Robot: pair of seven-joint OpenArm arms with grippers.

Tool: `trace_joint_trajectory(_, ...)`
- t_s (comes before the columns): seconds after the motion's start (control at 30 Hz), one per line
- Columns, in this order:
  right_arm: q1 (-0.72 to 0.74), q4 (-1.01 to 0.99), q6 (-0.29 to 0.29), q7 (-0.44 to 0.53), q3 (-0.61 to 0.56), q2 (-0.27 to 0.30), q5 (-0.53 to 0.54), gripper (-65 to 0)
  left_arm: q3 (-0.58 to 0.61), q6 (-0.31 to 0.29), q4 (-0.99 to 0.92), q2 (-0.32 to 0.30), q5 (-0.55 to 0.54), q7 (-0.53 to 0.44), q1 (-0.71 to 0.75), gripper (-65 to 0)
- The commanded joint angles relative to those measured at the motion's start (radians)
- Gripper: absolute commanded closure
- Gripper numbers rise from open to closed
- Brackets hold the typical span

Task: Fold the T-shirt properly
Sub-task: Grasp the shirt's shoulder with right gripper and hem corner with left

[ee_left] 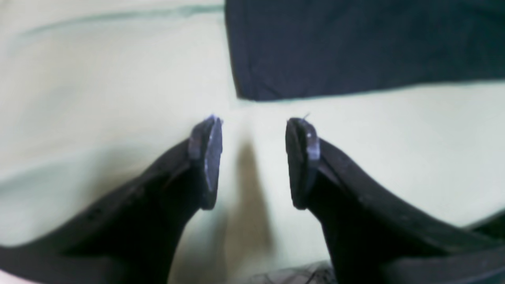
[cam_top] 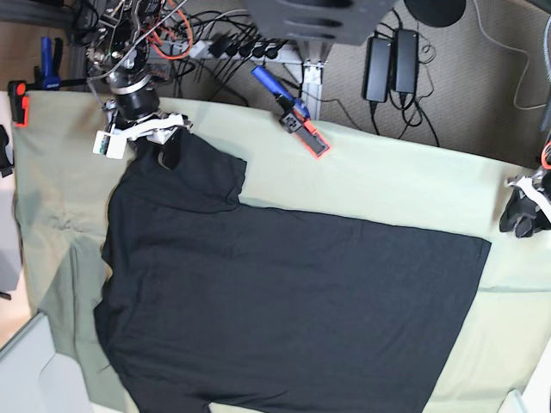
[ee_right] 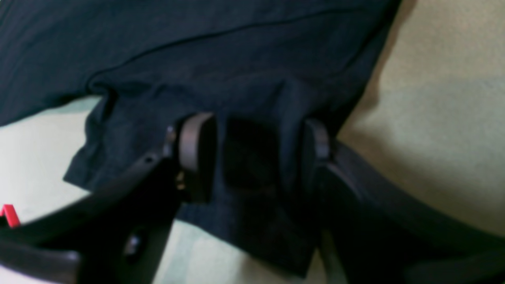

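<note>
The black T-shirt [cam_top: 284, 301] lies spread plain side up on the pale green cloth [cam_top: 387, 181]. My right gripper [cam_top: 165, 148] is at the far left sleeve. In the right wrist view its fingers [ee_right: 196, 154] stand wide apart, open, with a loose fold of the T-shirt [ee_right: 252, 71] bunched between them and nothing pinched. My left gripper [cam_top: 520, 217] hovers at the right edge, just beyond the shirt's corner [cam_top: 487, 243]. The left wrist view shows that gripper [ee_left: 254, 157] open and empty over bare cloth, the T-shirt corner [ee_left: 355, 47] a little ahead of the fingertips.
A blue and orange clamp [cam_top: 297, 116] grips the table's far edge, and another orange clamp [cam_top: 19, 101] sits at the far left. Cables and power bricks [cam_top: 389, 56] lie behind the table. A small red piece [ee_right: 10, 215] shows at the right wrist view's left edge.
</note>
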Motion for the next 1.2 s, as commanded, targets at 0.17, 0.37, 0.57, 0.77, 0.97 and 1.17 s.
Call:
trace_joint_trajectory(0.17, -0.003, 0.009, -0.018, -0.016, 0.000, 0.002, -0.007, -31.6, 0.084, -0.004, -0.150, -0.022, -0.008, -0.017, -0.159, -30.2)
trace_joint_trajectory(0.37, -0.003, 0.009, -0.018, -0.017, 0.000, 0.002, -0.008, -31.6, 0.157, -0.005, -0.189, 0.000, -0.006, -0.007, -0.233, -30.2)
trace_joint_trajectory(0.57, -0.003, 0.009, -0.018, -0.017, 0.000, 0.003, -0.014, -31.6, 0.198, -0.007, -0.190, 0.025, 0.038, -0.017, -0.257, -30.2)
trace_joint_trajectory(0.77, -0.003, 0.009, -0.018, -0.017, 0.000, 0.003, -0.014, -31.6, 0.198, -0.006, -0.205, 0.034, 0.049, -0.019, -0.256, -30.2)
trace_joint_trajectory(0.97, -0.003, 0.009, -0.018, -0.017, 0.000, 0.003, -0.014, -31.6, 0.196, 0.040, -0.214, 0.034, 0.126, -0.051, -0.268, -30.1)
trace_joint_trajectory(1.17, -0.003, 0.009, -0.018, -0.017, 0.000, 0.003, -0.014, -31.6, 0.197, 0.042, -0.285, 0.037, 0.137, -0.060, -0.314, -30.1)
